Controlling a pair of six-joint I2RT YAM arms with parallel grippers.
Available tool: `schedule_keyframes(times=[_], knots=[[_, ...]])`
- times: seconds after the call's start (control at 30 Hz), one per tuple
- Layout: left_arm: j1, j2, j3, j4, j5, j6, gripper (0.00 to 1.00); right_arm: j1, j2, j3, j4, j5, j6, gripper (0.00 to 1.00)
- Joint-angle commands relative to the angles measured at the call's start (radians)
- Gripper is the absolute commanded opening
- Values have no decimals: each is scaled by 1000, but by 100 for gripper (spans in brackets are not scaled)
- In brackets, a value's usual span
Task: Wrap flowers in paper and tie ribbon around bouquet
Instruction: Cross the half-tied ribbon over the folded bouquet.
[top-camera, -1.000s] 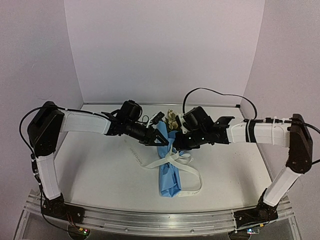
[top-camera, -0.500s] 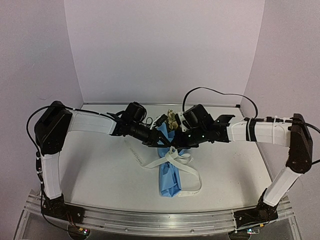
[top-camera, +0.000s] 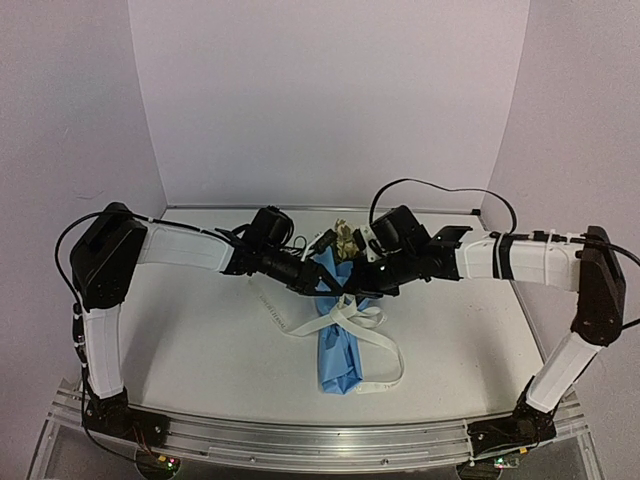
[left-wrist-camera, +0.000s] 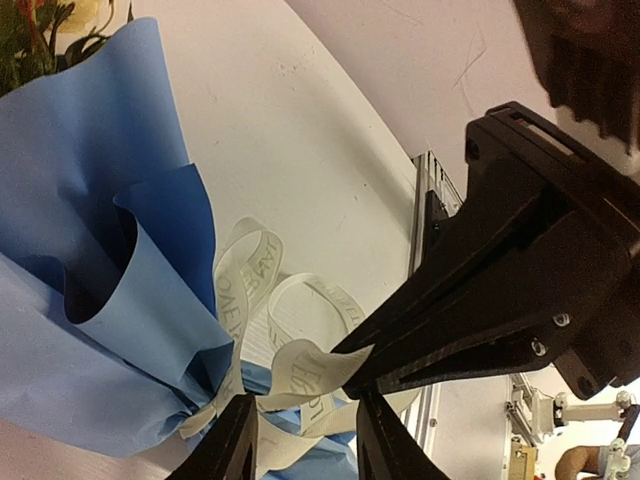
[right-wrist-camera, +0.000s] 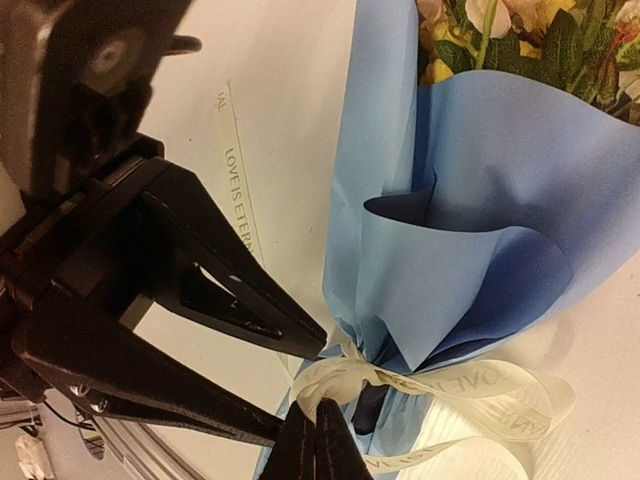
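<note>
The flowers (top-camera: 345, 237) poke out of the far end of a cone of blue paper (top-camera: 335, 350) lying mid-table. An off-white printed ribbon (top-camera: 385, 365) circles the cone's waist and loops on the table. My right gripper (right-wrist-camera: 315, 445) is shut on a ribbon loop (right-wrist-camera: 345, 375) right at the knot. My left gripper (left-wrist-camera: 305, 445) faces it from the left, its fingers (left-wrist-camera: 235, 440) apart with ribbon (left-wrist-camera: 300, 365) lying between them, not pinched. In the top view both grippers, left (top-camera: 318, 288) and right (top-camera: 350, 292), meet over the bouquet's waist.
A loose ribbon tail (top-camera: 275, 310) lies flat on the white table left of the bouquet. White walls enclose the back and sides. An aluminium rail (top-camera: 320, 440) runs along the near edge by the arm bases.
My left arm has reached further right toward the bouquet's waist and its fingers have narrowed a little. The right gripper keeps its hold on the ribbon and has barely moved.
</note>
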Motion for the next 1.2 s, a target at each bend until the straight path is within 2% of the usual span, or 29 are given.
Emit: schedule_keyframes(times=[0.0, 0.23, 0.43, 0.73, 0.87, 1.17], knots=[[-21, -59, -58, 142, 3, 64, 38, -19, 26, 78, 62, -131, 105, 0], [-36, -151, -118, 128, -74, 146, 42, -40, 71, 186, -82, -129, 263, 0], [-53, -169, -86, 14, -112, 241, 45, -43, 102, 250, -172, -134, 343, 0], [-52, -151, -68, -20, -165, 238, 46, -42, 124, 259, -203, -124, 345, 0], [-58, -155, -67, -11, -125, 250, 48, -42, 127, 264, -226, -111, 351, 0], [-88, -132, 2, -121, -79, 344, 49, -42, 164, 303, -267, -128, 333, 0]])
